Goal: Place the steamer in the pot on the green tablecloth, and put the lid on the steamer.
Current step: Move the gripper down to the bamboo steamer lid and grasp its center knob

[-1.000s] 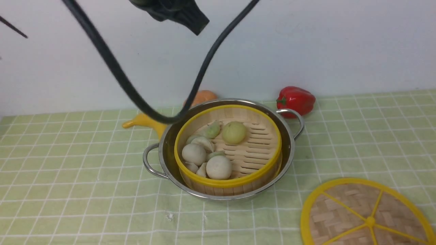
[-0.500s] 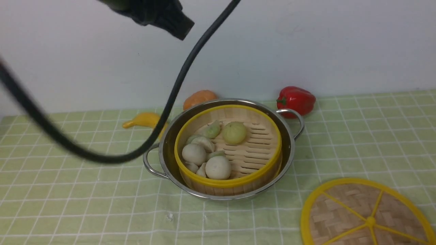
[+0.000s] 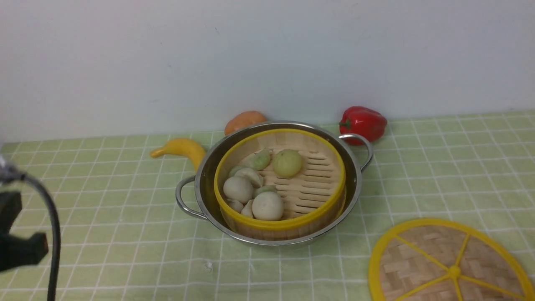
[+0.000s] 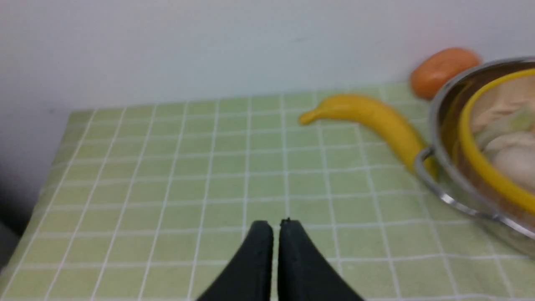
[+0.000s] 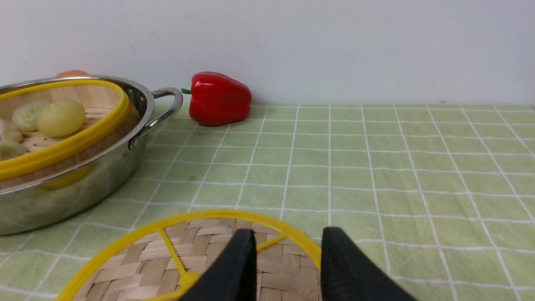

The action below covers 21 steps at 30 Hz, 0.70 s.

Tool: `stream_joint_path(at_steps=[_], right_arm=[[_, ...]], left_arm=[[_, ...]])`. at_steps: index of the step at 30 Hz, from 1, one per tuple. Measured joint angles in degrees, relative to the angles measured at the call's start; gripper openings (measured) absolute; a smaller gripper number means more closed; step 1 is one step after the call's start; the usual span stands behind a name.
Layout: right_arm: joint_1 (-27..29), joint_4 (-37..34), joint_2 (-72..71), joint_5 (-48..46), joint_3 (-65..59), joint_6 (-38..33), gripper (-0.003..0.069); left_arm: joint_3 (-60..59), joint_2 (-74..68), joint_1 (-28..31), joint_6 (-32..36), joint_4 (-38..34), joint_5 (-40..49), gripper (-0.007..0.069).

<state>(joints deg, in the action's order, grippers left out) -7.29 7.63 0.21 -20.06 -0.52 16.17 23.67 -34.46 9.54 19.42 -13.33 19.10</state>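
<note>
**Lid not yet fitted: pickup and seating are the exposed steps**

Nearest, at front right, the lid [image 3: 449, 261] lies flat on the green tablecloth [image 3: 104, 209], woven face and central knob up. Being round, it has no long axis, only spokes radiating from the knob. The right gripper [image 5: 287, 234] hovers short of the lid, jaws parted and empty. The left gripper [image 4: 274, 223] is off to the left, jaws pressed together on nothing.

Mid-table, the steamer [image 3: 313, 184] sits mouth-up inside the pot [image 3: 355, 179], off-centre (gap wider on the robot's left).

Hazards, in my judgement: a thin rim lying flush on cloth may slip the fingers or snag the fabric. A lid lowered tilted or off-centre could perch on the pot's rim or handle.

Farthest, a red pepper [image 3: 363, 123] lies by the wall.
</note>
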Motion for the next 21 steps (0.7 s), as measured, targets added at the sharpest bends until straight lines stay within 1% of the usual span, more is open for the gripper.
stream_joint_path(at_steps=[2,3,7,12,16,21], right_arm=[[0.00,0.00,0.00,0.00,0.00,0.00,0.0243],[0.00,0.00,0.00,0.00,0.00,0.00,0.0243],[0.00,0.00,0.00,0.00,0.00,0.00,0.0243],[0.00,0.00,0.00,0.00,0.00,0.00,0.0243],[0.00,0.00,0.00,0.08,0.00,0.00,0.0243],[0.00,0.00,0.00,0.08,0.00,0.00,0.0243]], left_arm=[[-7.24,6.05,2.20,0.05,-0.33,-2.22,0.0022],[-8.58,7.29,2.44,0.10,-0.40,-2.40,0.0022],[-20.02,21.01,3.29,0.22,-0.64,-4.03,0.0022],[-24.04,32.54,3.29,0.22,-0.69,-2.52,0.0029],[-24.10,34.20,3.29,0.22,-0.62,0.59,0.0033],[-24.10,34.38,3.29,0.22,-0.57,0.84,0.0041]])
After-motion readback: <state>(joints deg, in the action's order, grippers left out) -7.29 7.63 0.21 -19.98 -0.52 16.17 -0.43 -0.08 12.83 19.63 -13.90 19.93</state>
